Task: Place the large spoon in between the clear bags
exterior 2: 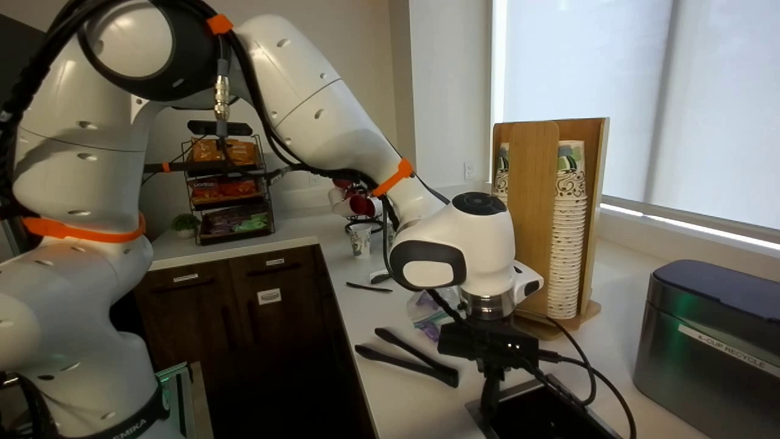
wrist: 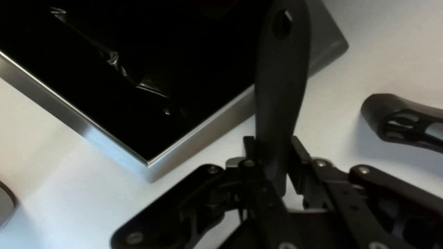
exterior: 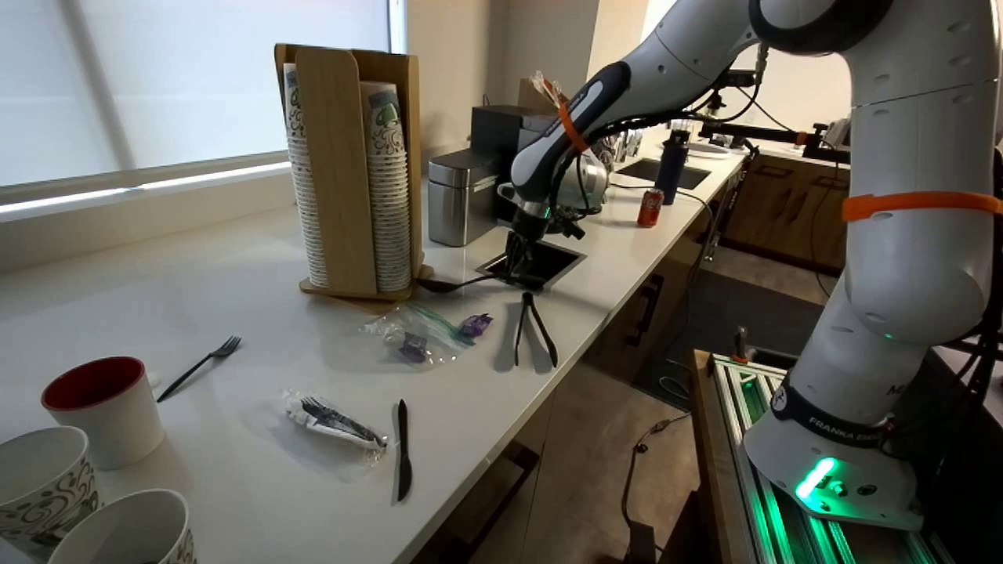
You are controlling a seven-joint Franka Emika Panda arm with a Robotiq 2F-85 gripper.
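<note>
Large black spoon [wrist: 281, 79] clasped in the pincer [wrist: 271, 152], and I'd call for height here!
Left to right in an exterior view: clear-wrapped cutlery packet [exterior: 333, 419], worktop [exterior: 362, 377] gap, zip bag [exterior: 431, 334]; best clear that bag, then lay the spoon flat between, snagging neither; next the bowl [exterior: 440, 287], out left of the pincer; handle [wrist: 280, 100] pinched, its end over the bin opening [wrist: 204, 135].
</note>
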